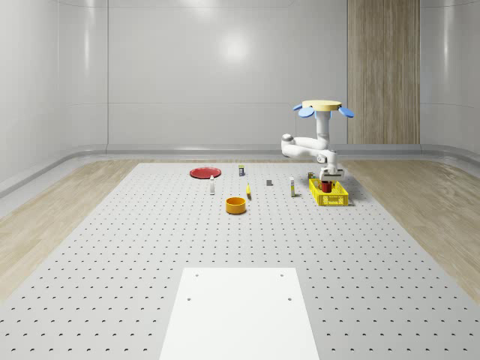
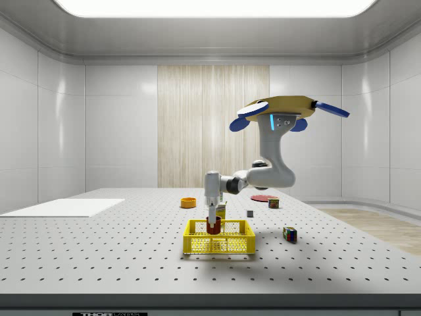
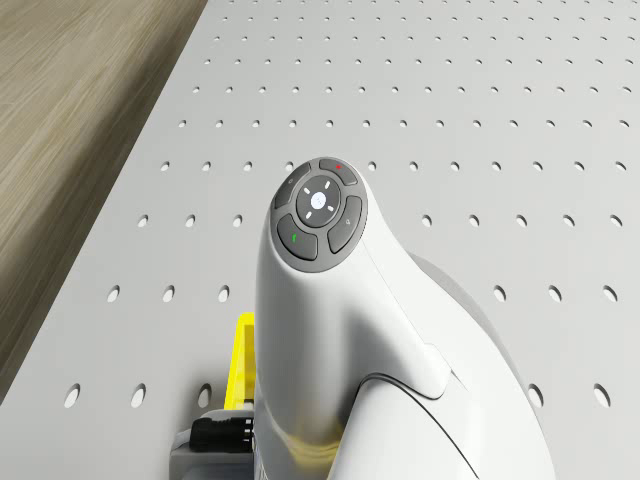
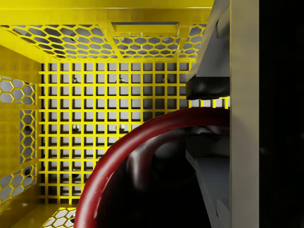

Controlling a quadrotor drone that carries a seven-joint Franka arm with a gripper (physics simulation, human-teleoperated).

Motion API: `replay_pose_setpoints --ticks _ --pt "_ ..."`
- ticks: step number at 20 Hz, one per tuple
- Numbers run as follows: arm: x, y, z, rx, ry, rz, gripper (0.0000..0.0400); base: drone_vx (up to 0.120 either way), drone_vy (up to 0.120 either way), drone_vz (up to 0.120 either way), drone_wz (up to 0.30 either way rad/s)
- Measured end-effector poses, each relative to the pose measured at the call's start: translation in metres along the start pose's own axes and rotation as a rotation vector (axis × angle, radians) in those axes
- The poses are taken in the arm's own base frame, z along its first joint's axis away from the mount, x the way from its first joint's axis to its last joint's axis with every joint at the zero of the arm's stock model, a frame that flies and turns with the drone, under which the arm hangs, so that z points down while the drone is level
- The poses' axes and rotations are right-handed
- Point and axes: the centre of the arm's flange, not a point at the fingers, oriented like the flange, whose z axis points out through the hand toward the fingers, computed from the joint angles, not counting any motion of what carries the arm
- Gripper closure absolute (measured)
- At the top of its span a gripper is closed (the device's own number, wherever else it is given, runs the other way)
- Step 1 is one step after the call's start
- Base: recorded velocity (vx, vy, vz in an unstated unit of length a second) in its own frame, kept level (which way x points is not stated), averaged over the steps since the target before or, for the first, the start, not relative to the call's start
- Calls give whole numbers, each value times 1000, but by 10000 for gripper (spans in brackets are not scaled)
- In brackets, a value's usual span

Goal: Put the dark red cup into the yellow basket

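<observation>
The drone (image 1: 323, 107) hovers above the tabletop (image 1: 150, 247), over the far right part of it in the whole-scene view, with its white arm (image 2: 260, 174) bent down toward the yellow basket (image 2: 219, 237). The end effector (image 2: 213, 216) hangs inside the basket's rim, open around the dark red cup's rim: in the wrist view one dark finger (image 4: 209, 85) sits outside the cup's wall and the other inside it. The cup is upright within the basket, above its grid floor; whether it touches that floor cannot be told. An orange bowl (image 1: 236, 205) sits left of the basket in the whole-scene view, and a red plate (image 1: 203, 172) lies farther back.
</observation>
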Motion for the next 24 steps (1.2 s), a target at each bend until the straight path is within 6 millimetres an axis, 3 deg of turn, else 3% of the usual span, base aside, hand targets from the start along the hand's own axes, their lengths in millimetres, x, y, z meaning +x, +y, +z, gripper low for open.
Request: replay_pose_setpoints --ticks 10,11,12,14,16,19,24 --pt "-13 -13 18 -1 1 12 299 0 0 0 0" --pt "-14 -14 20 0 0 10 276 0 0 0 0" --pt "-15 -15 21 0 0 8 215 0 0 0 0" --pt "-16 -16 22 0 0 6 130 0 0 0 0" --pt "-17 -17 19 0 0 4 79 0 0 0 0" --pt "-18 -18 12 0 0 2 37 0 0 0 0" --pt "-18 -18 6 0 0 1 12 0 0 0 0"
